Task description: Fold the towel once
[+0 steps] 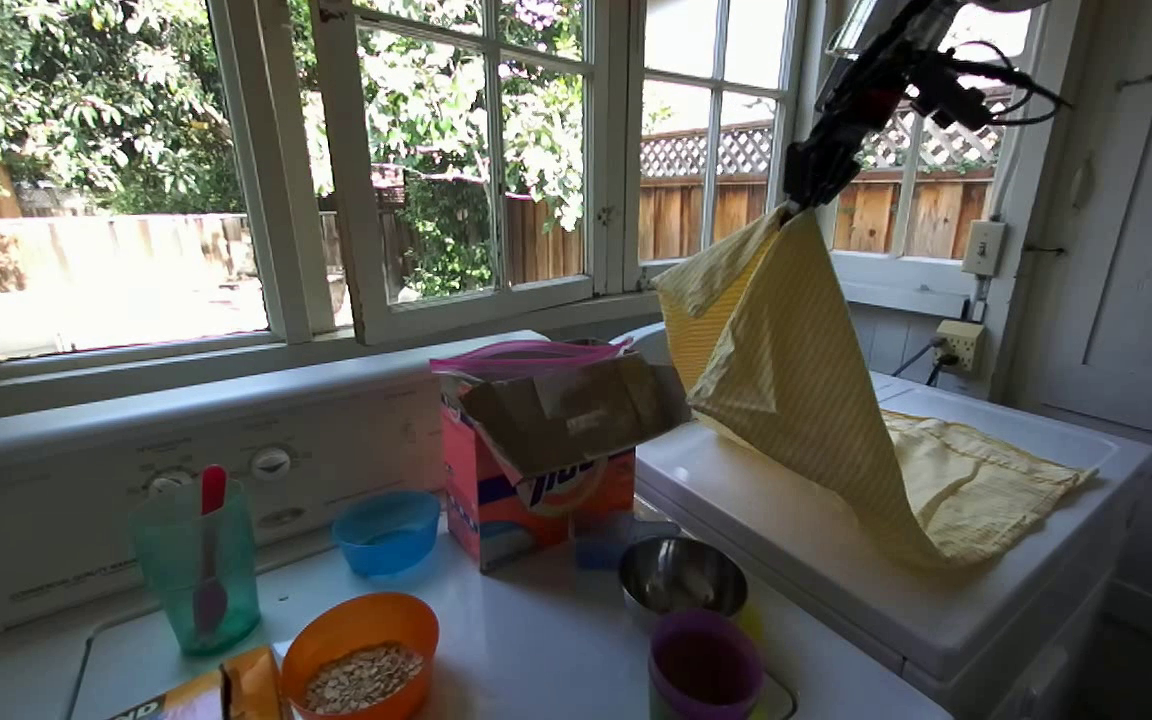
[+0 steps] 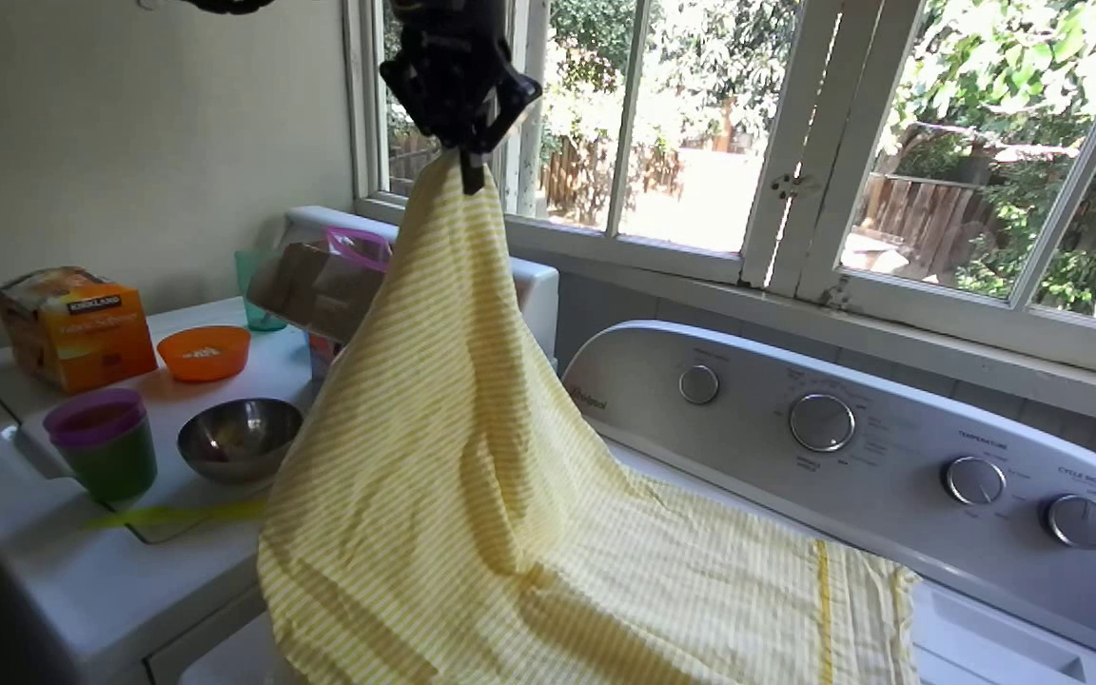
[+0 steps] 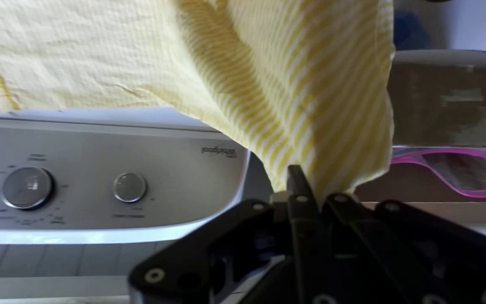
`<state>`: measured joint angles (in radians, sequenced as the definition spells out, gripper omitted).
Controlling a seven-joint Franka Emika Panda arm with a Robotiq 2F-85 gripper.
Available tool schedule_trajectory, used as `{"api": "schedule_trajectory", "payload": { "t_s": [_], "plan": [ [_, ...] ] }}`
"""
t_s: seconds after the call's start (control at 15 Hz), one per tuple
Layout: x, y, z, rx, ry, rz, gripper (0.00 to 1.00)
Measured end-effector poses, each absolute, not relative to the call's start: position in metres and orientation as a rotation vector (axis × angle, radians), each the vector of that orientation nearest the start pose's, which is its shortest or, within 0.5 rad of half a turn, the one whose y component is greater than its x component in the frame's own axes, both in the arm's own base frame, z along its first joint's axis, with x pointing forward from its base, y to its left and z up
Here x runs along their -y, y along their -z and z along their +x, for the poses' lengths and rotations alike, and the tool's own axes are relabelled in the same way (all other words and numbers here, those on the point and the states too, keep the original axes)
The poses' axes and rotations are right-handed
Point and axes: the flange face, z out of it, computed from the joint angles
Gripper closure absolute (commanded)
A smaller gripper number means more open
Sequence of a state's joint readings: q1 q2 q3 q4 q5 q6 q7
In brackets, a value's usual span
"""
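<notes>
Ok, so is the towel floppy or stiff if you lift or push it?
Probably floppy: the towel droops in soft folds below the end effector. It looks thin, so it's likely light. Pushed, the part lying on the white machine would probably bunch up, as it shows creases.

On a white appliance (image 1: 526, 630), a metal bowl (image 1: 684, 580) sits near a purple-rimmed cup (image 2: 108, 452), an orange bowl (image 1: 366, 618) holds pale flakes (image 1: 364, 678), and a blue bowl (image 1: 386, 540) stands between a teal cup (image 1: 161, 585) and an open cardboard box (image 1: 526, 515).
</notes>
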<state>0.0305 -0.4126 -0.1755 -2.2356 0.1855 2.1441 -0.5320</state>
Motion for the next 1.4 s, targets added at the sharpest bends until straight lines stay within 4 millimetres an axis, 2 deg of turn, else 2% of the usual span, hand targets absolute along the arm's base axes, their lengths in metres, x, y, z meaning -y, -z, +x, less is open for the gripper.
{"api": "schedule_trajectory", "payload": {
  "t_s": [0.2,0.47,0.73,0.93,1.13,1.4],
  "plan": [
    [0.107,-0.575,0.451,0.369,0.569,-3.038,0.99],
    [0.146,-0.578,0.456,0.263,0.535,-3.172,0.99],
    [0.183,-0.566,0.477,0.156,0.452,-3.305,0.99],
    [0.213,-0.555,0.5,-0.015,0.41,-3.389,0.97],
    [0.22,-0.551,0.512,-0.062,0.399,-3.404,0.97],
    [0.22,-0.552,0.513,-0.068,0.403,-3.403,0.99]
  ]
}}
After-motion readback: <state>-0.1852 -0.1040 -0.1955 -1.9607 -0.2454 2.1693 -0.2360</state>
